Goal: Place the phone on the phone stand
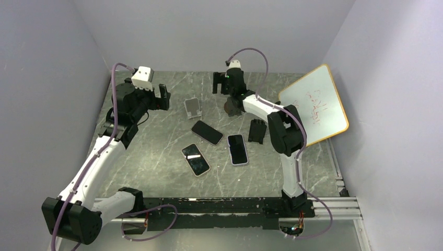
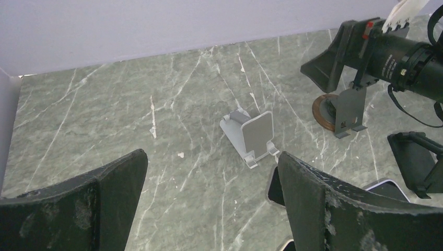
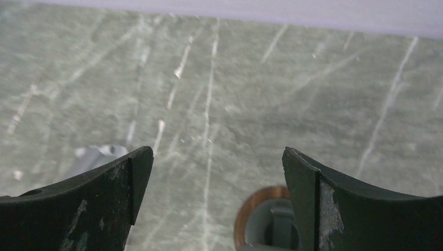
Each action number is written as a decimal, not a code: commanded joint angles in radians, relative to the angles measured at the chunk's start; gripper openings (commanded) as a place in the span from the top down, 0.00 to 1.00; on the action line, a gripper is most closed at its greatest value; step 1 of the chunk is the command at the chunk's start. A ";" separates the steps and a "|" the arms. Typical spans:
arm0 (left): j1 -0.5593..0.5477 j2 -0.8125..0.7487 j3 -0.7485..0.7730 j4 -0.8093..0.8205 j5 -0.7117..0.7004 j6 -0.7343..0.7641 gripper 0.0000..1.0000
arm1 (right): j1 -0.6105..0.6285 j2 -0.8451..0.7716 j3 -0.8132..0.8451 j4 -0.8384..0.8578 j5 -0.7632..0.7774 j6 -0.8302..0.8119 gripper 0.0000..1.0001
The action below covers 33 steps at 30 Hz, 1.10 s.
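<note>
From six o'clock the top camera stares down, well back; both wrist cameras, only the right one low, face twelve, sharing the phone stand [image 2: 249,137].

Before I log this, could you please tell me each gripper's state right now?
Left gripper: open, holding nothing.
Right gripper: open, holding nothing.
</note>
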 commanded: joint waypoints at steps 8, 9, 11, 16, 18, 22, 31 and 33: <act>0.005 0.029 0.018 -0.003 0.041 -0.016 0.00 | 0.002 -0.110 -0.184 0.026 0.165 -0.146 0.00; 0.005 0.030 0.018 -0.002 0.043 -0.016 0.00 | 0.001 -0.115 -0.197 0.028 0.172 -0.149 0.00; 0.005 0.035 0.018 0.001 0.048 -0.019 0.00 | 0.002 -0.122 -0.226 0.035 0.186 -0.152 0.00; 0.005 0.041 0.019 0.003 0.058 -0.023 0.00 | 0.000 -0.123 -0.265 0.053 0.203 -0.149 0.00; 0.005 0.040 0.015 0.006 0.060 -0.025 0.00 | 0.000 -0.120 -0.271 0.058 0.209 -0.150 0.00; 0.005 0.042 0.014 0.006 0.063 -0.027 0.00 | 0.000 -0.104 -0.277 0.059 0.224 -0.144 0.00; 0.005 0.060 0.015 0.006 0.061 -0.028 0.00 | 0.000 -0.086 -0.300 0.076 0.224 -0.114 0.07; 0.005 0.063 0.014 0.007 0.061 -0.030 0.00 | 0.001 -0.082 -0.307 0.081 0.224 -0.108 0.09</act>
